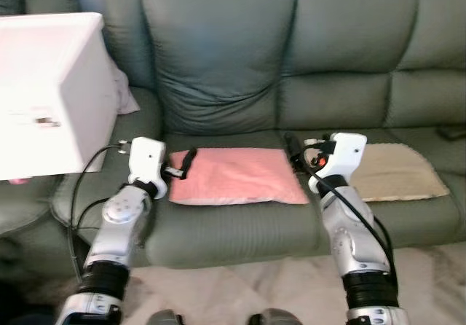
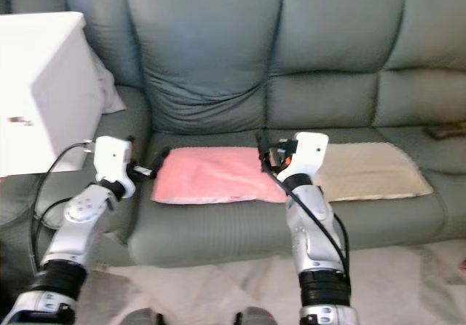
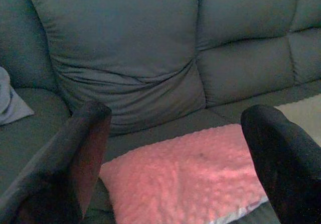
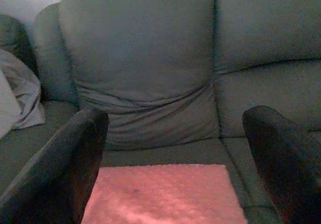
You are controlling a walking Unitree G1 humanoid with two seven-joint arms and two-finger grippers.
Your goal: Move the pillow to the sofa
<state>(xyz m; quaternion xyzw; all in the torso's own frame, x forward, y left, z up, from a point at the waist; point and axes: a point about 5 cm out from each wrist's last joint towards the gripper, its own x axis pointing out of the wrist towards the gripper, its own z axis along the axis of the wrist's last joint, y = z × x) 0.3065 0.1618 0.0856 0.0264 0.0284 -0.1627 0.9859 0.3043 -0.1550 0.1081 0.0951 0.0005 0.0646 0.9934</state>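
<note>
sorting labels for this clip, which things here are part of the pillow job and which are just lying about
Part of the job:
- pink pillow, flat on the seat
- grey-green sofa
- left gripper and right gripper, one at each end of the pillow, jaws open

Just lying about:
- beige mat on the next seat
- white box at the sofa's left end
- pale cloth behind the box

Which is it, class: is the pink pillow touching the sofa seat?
Touching. The left eye view shows the pink pillow lying flat on the sofa seat cushion, with no gap beneath it.
</note>
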